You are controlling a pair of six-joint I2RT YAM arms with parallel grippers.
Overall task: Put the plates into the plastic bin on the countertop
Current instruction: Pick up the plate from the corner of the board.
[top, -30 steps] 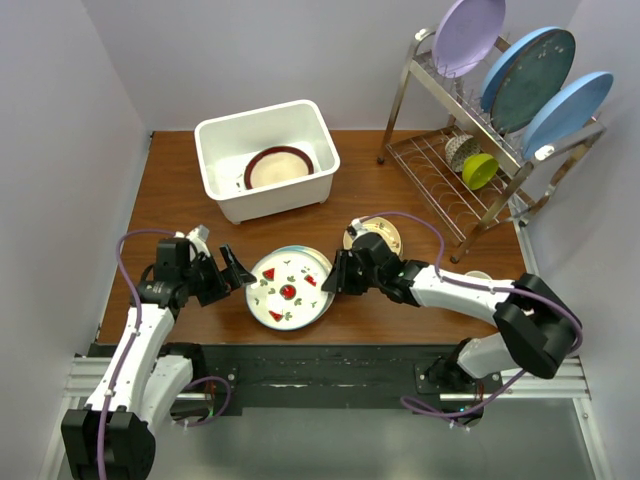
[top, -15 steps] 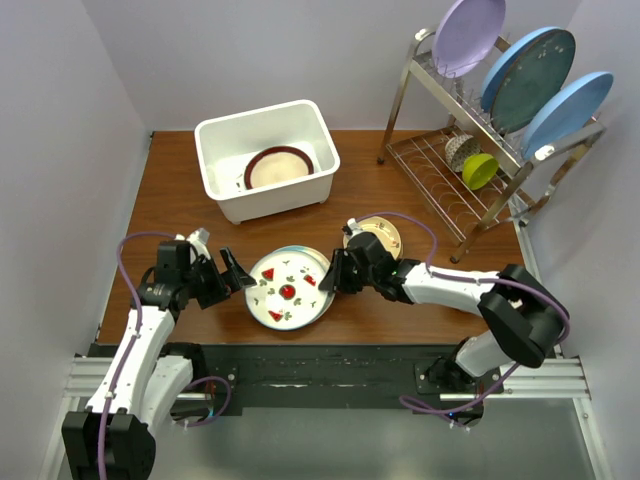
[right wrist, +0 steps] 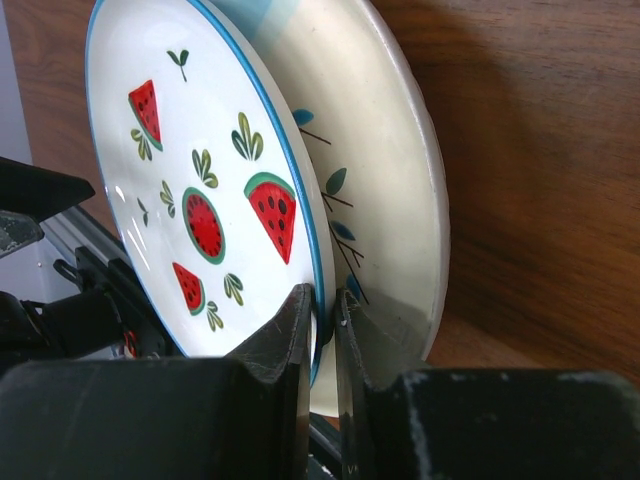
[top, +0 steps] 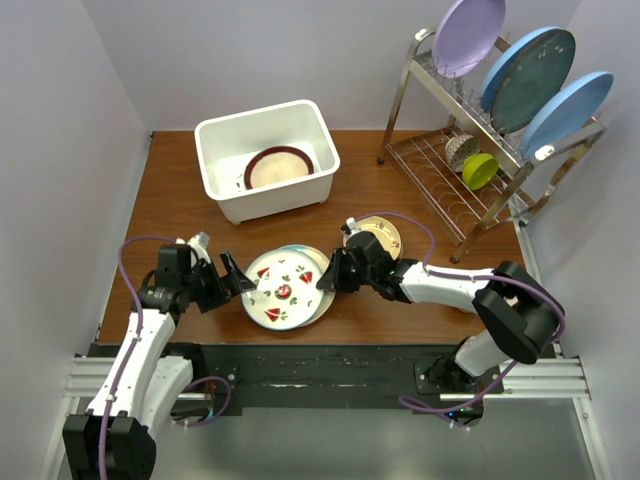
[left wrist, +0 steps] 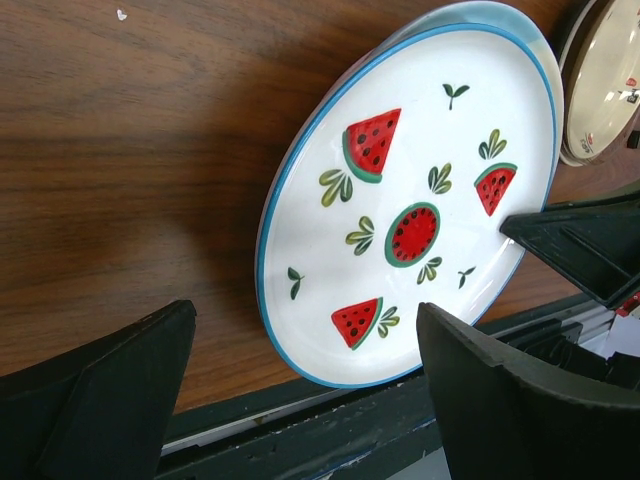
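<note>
Right wrist view, right end effector [right wrist: 325, 300] pinched on watermelon plate [right wrist: 200, 190] rim, plate tilted above pale plate [right wrist: 390, 180], near-centre tabletop [right wrist: 520, 150], left end effector [left wrist: 300, 335] wide open, empty, just left.

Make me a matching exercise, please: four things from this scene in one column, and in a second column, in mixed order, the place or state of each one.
Things
1. watermelon plate
2. maroon-rimmed plate
3. yellow cup
4. left gripper

Places or states
A. open, holding nothing
B. lying inside the white bin
C. sitting in the wire rack
D. tilted, its rim pinched by the right gripper

Pairs: 1-D, 2-B, 3-C, 4-A
</note>
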